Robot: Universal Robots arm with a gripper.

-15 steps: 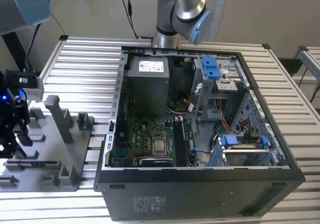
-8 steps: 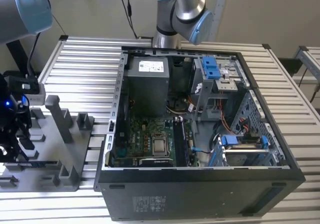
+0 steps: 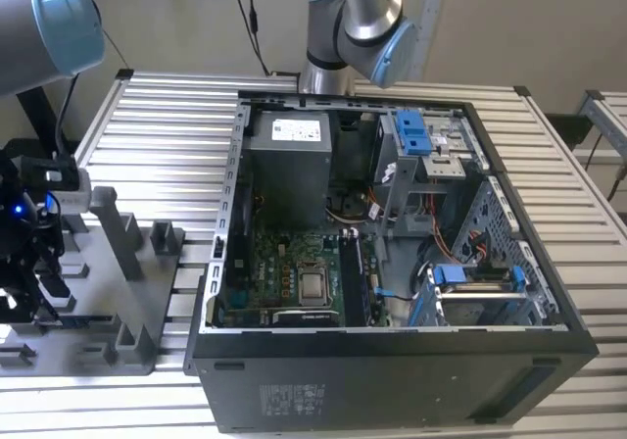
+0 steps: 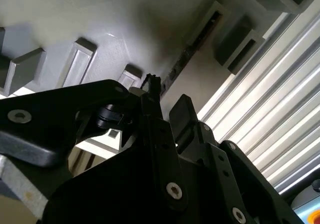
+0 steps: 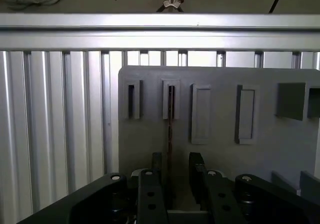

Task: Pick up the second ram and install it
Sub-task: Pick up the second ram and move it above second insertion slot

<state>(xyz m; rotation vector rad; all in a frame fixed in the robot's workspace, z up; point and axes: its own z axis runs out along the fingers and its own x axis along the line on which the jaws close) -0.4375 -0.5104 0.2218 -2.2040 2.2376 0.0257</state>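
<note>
Between the spread fingers (image 5: 156, 184) of the gripper (image 5: 175, 184), in the first wrist view, the second ram (image 5: 170, 129) stands on edge in a slot of the grey tray (image 5: 220, 154). The pincer is released, with one finger on each side of the strip and neither pressing it. The strip sits nearer one finger than the other.

That uneven gap is the likely trouble. A closing finger could reach the board first and shove or tilt it in its slot. A skewed grip could then make the thin board bind against the slot walls, or flex, on the way out.

The tray's neighbouring slots look empty.

The tray lies on the slatted metal table (image 3: 167, 135), at about nine o'clock from the open computer case (image 3: 392, 385) in the exterior view. Inside the case, a motherboard (image 3: 284, 272) sits toward eight o'clock and a power supply (image 3: 294, 160) toward ten. Blue drive brackets (image 3: 411, 130) are at twelve, and loose cables (image 3: 446, 253) are near three. Whether a first ram is already seated there cannot be told.
</note>
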